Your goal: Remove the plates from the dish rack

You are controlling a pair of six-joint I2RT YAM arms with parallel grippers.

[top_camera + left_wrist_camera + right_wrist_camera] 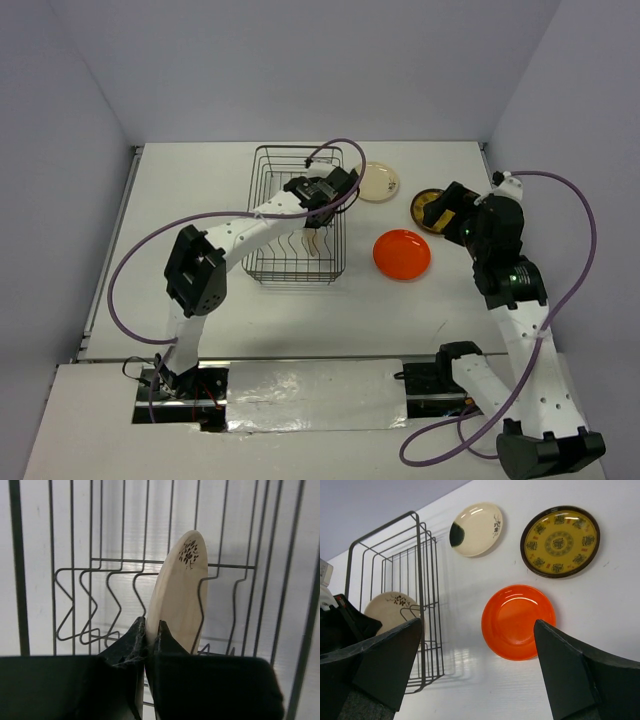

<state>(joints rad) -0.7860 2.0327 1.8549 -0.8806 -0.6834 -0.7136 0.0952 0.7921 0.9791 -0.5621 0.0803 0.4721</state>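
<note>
The left gripper (150, 630) is pressed together on the rim of a round cream plate with a small dark flower mark (182, 590). This plate stands upright on its edge between the prongs of the dark metal wire dish rack (122, 560). The right gripper (477, 625) has its fingers wide apart and holds nothing; it hangs above a bright orange round plate (518, 621) that lies flat on the white desk (600, 610). Near it, also flat, lie a cream plate with a dark blotch (476, 529) and a dark brown plate with yellow pattern (560, 541), all at the right of the rack. Pale lilac walls (300, 70) close the desk on three sides.
</note>
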